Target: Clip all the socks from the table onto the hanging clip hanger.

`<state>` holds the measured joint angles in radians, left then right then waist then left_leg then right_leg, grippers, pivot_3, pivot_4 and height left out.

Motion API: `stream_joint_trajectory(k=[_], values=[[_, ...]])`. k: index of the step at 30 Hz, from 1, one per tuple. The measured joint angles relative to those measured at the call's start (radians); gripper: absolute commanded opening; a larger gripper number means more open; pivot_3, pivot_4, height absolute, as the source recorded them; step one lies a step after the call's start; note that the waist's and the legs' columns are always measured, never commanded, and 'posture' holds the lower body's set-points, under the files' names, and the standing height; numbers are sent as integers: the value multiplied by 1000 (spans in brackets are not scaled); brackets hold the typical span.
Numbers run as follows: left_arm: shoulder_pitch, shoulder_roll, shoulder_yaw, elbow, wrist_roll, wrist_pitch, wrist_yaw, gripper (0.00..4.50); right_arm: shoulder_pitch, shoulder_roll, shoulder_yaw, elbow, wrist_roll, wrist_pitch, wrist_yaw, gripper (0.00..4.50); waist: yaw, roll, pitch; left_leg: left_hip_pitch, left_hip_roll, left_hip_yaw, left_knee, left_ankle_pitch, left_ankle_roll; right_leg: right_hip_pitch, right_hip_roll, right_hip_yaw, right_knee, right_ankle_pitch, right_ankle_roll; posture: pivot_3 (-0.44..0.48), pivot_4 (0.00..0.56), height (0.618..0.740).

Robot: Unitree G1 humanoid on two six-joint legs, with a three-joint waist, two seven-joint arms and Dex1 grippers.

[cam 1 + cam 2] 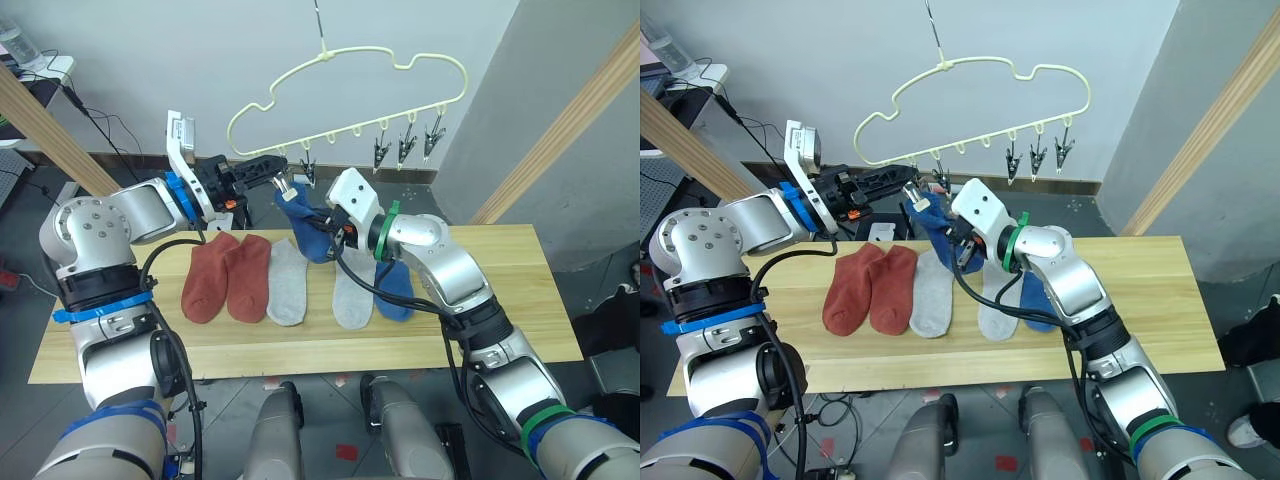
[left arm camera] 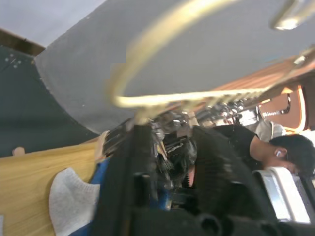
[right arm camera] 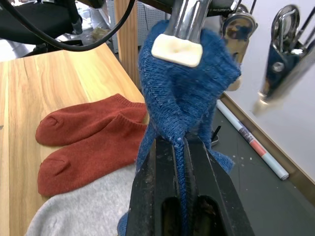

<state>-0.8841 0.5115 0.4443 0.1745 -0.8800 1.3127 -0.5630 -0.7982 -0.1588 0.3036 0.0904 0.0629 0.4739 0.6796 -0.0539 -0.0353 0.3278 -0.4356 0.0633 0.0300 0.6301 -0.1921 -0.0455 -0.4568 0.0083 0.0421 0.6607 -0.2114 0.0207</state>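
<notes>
The pale yellow clip hanger (image 1: 350,88) hangs above the table (image 1: 500,300). A blue sock (image 1: 305,228) is lifted off the table, and my right gripper (image 1: 335,228) is shut on its lower part. In the right wrist view the sock's (image 3: 187,93) top edge sits under the cream pad of a metal clip (image 3: 178,48). My left gripper (image 1: 272,170) reaches in from the left and is opening at that clip. Flat on the table lie two rust-red socks (image 1: 228,278), two grey socks (image 1: 287,285) (image 1: 352,297) and another blue sock (image 1: 397,290).
Three free clips (image 1: 406,148) hang at the hanger's right end. Slanted wooden poles stand at the left (image 1: 50,130) and right (image 1: 570,130). A person (image 2: 275,147) sits behind the table in the left wrist view. A long tube lies on the floor.
</notes>
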Motion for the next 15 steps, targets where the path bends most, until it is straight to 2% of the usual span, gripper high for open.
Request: stream_joint_trajectory(k=[7,11,15], values=[[76,81,-21,-103,-7,9,-21,4428,-7,29,-7,34,0,0,-8,0,-3,0,0,0,0,0,0,0,0,0,0,0,0,0,0,-36,309,740],[223,183,-22,-241,-18,19,-41,4500,-10,49,-16,47,11,1,-6,968,-8,-1,0,0,1,0,-1,0,-1,-1,0,0,2,0,0,-21,307,740],[303,224,-46,-336,-4,-31,-57,4500,-13,65,-20,52,31,6,-3,2418,6,-1,0,0,0,-1,0,0,-1,-1,0,-1,1,0,0,-14,308,740]])
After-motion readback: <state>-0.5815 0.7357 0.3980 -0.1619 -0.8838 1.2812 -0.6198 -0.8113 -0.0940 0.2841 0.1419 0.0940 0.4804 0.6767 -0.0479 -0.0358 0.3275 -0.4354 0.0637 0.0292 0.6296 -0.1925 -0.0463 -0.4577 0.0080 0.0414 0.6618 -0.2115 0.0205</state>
